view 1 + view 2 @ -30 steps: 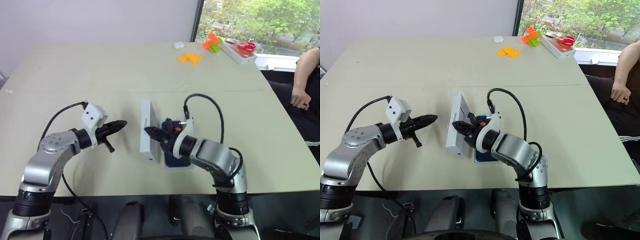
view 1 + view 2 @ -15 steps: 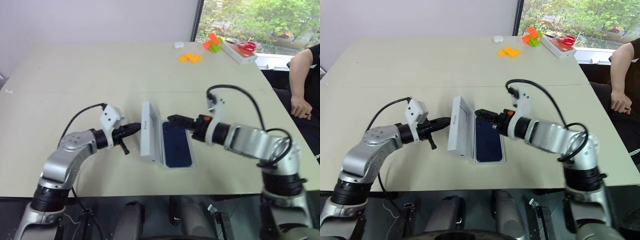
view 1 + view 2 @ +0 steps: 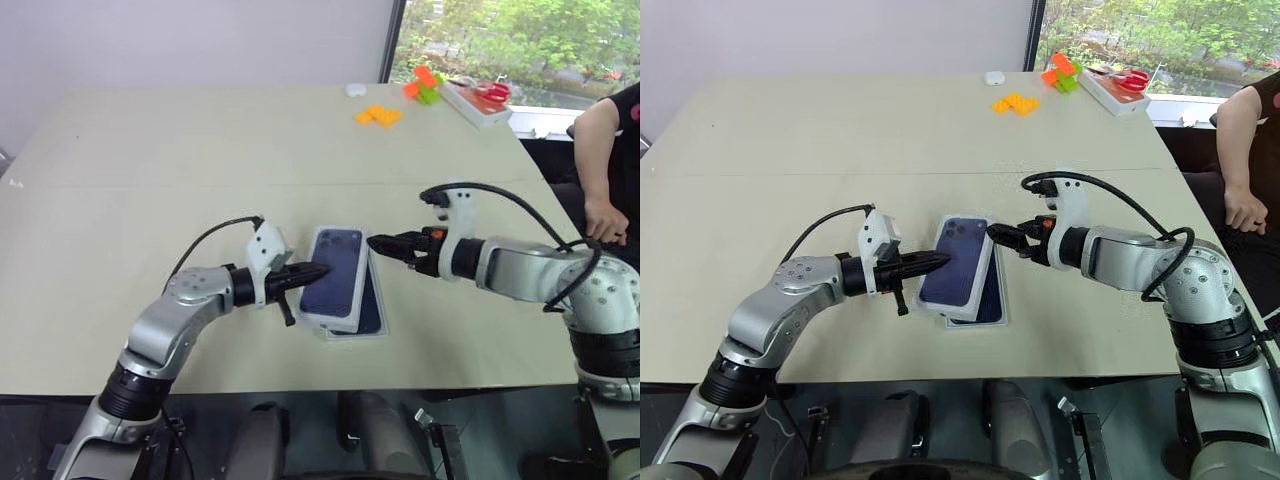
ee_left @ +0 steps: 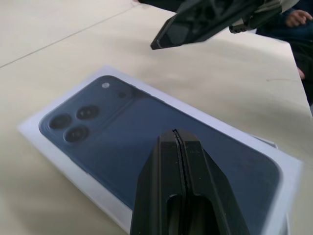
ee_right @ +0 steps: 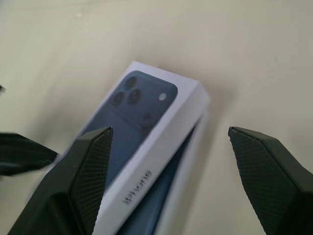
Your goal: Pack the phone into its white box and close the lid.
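The lid (image 3: 335,270) lies with its dark blue phone picture facing up, skewed across the white box (image 3: 356,335). A strip of the navy phone (image 3: 373,298) shows in the box along the lid's right side. My left gripper (image 3: 318,270) is shut with nothing in it, and its tip is over the lid's left edge. In the left wrist view its shut fingers (image 4: 173,147) reach over the printed face. My right gripper (image 3: 376,242) hovers just off the lid's far right corner. Its fingers (image 5: 93,161) stand wide open and hold nothing.
At the far side of the table lie orange blocks (image 3: 380,115), a green and orange piece (image 3: 426,86), a white tray (image 3: 482,103) with red items, and a small white object (image 3: 357,90). A person (image 3: 610,150) sits past the table's right edge.
The lid stood on edge left of the box; it has tipped over onto the box, picture up. My right gripper let go, opened and drew back right. My left gripper moved right to the lid.
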